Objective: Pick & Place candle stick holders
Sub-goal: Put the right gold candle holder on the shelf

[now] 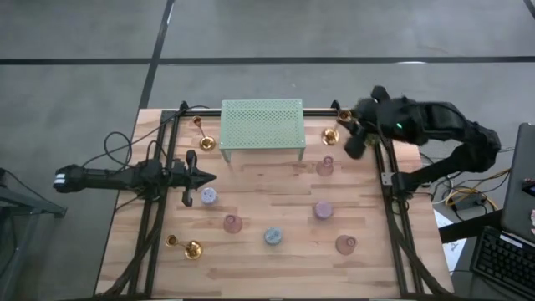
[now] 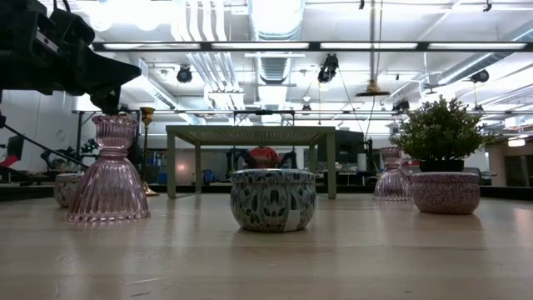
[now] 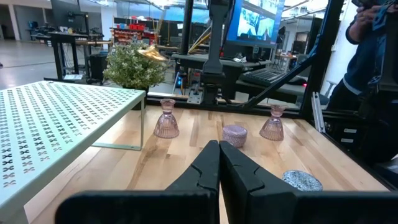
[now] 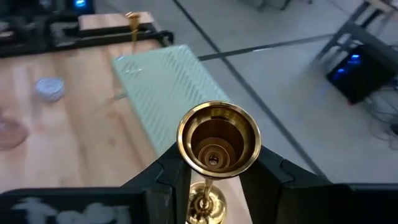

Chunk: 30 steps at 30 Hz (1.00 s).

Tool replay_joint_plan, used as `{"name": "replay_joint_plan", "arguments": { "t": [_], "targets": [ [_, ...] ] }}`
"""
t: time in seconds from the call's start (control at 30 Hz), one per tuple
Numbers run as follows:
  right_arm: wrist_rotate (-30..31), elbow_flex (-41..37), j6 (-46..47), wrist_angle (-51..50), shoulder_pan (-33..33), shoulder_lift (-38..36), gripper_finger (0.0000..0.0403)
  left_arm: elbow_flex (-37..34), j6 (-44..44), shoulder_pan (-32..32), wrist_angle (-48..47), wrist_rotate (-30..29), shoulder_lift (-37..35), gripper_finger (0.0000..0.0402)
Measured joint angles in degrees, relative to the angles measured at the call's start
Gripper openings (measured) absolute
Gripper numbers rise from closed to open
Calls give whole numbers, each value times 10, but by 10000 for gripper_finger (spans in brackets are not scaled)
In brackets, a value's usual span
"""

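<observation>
- High view: two gold candle stick holders are on the table and one is held in the air. One (image 1: 330, 136) is held above the far right corner, just right of the green perforated shelf (image 1: 261, 125); a second (image 1: 205, 138) stands just left of that shelf; a third (image 1: 188, 247) stands upright near the front left edge. The right gripper (image 1: 355, 134) already holds the far-right holder, so the right arm is plainly the nearer one for it. The left gripper (image 1: 205, 176) waits at the left side of the table, pointing toward the middle.
- Low view: pink glass holders (image 2: 108, 171), a patterned tin (image 2: 273, 198) and a potted plant (image 2: 440, 142) fill the foreground; a thin gold stem (image 2: 147, 150) rises behind the pink glass on the left. A dark arm looms at upper left; its fingers show just above the pink glass.
- Left wrist view: the left gripper's fingers (image 3: 205, 171) are pressed together, holding nothing. No gold holder lies near them.
- Right wrist view: the gold cup (image 4: 218, 138) of the holder sits squarely between the right gripper's fingers (image 4: 171, 174), which pinch it from both sides. Its stem runs straight away from the camera to the base below, so the long axis is tilted and aligned with the gripper's line of sight. The next move looks like a carry over to the green shelf.
</observation>
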Motion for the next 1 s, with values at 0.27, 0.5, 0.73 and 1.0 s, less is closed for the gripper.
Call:
{"name": "replay_joint_plan", "arguments": {
  "t": [0.27, 0.5, 0.73, 1.0],
  "targets": [
    [-83, 93, -51, 79, -108, 123, 107, 0, 0, 0, 0, 0, 0, 7],
    [-102, 193, -55, 90, -178, 232, 107, 0, 0, 0, -1, 0, 0, 7],
    [-145, 269, -17, 88, -222, 322, 107, 0, 0, 0, 0, 0, 0, 7],
    [-149, 315, 7, 86, -253, 377, 107, 0, 0, 0, -1, 0, 0, 7]
  ]
}}
